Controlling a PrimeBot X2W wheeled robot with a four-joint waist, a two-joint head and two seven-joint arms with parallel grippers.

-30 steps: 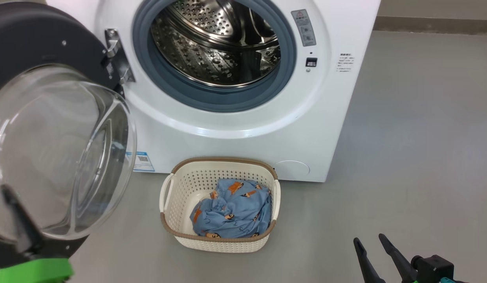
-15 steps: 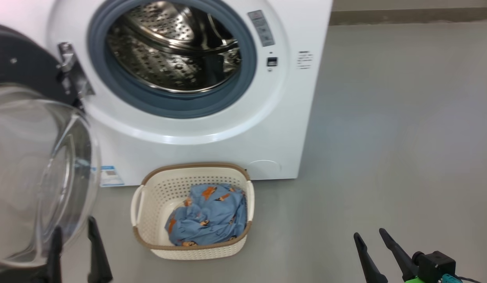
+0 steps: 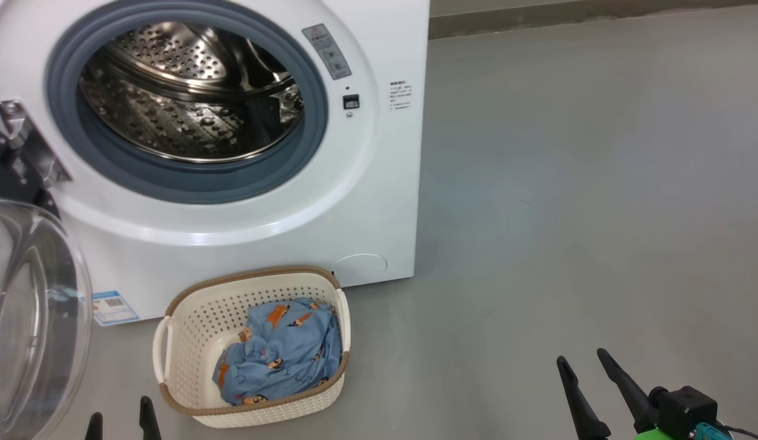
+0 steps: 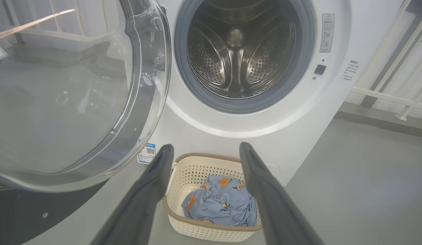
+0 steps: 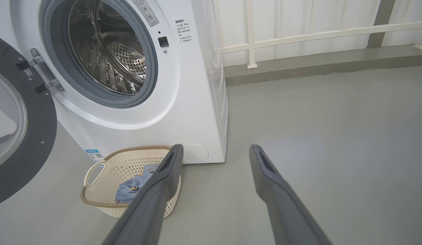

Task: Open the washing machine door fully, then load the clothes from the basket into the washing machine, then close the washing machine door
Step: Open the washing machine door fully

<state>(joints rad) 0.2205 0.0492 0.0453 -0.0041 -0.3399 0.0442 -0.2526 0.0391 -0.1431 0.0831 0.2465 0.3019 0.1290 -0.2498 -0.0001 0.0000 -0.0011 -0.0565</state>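
The washing machine [image 3: 367, 183] stands with its steel drum [image 3: 189, 98] exposed. Its door [image 3: 30, 318] hangs swung out at the left, clear glass bowl bulging toward me. On the floor in front sits the cream basket [image 3: 202, 318], with the light-blue printed clothes [image 3: 281, 354] heaped in its right half. My left gripper [image 3: 120, 408] is open just left of the basket, and in the left wrist view its fingers [image 4: 265, 190] frame the basket [image 4: 211, 233] and clothes [image 4: 221, 204]. My right gripper [image 3: 581, 355] is open and empty over bare floor, far right of the basket.
Grey floor [image 3: 568, 183] stretches to the right of the machine. A white railing [image 5: 299, 34] and a low kerb run along the wall behind. The open door [image 5: 30, 136] takes up the space left of the basket [image 5: 105, 180].
The head camera has swung right, so machine, door and basket sit further left in the picture. My left gripper has come down and away from the door's glass, still open. The right gripper has moved a little sideways.
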